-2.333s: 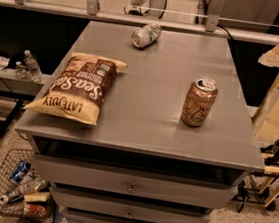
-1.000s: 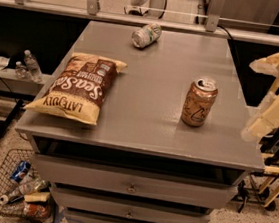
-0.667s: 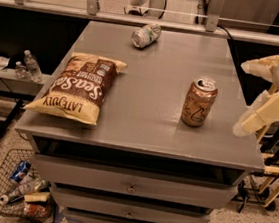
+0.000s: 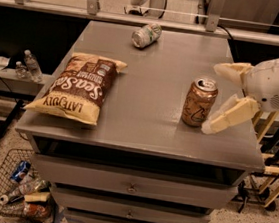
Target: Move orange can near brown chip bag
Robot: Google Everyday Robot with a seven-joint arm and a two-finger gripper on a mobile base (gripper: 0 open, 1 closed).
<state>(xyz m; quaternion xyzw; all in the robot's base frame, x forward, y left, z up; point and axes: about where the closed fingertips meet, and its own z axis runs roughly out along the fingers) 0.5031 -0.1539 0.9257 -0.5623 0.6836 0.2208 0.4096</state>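
Camera view: the orange can (image 4: 199, 102) is seen upright on the right part of the table (image 4: 147, 84), its long axis vertical and its silver top up. The gripper (image 4: 214, 98) is held at the table's right edge, just beside the can on its right. It is spread wide and nothing is held in it. Its two pale fingers (image 4: 231, 115) are pointed left towards the can, one near the can's top and one near its base. Whether either tip touches the can cannot be told.

The can therefore lies directly left of the gripper, and a short further reach leftward is judged enough to bring the fingers around its upright body.

The bag (image 4: 78, 87) is laid flat on the left part of the table, well apart from the can, with bare tabletop between them. A carry to the left is thus called for once the can is held. A silver can (image 4: 146, 35) is lying on its side near the far edge, out of that path.
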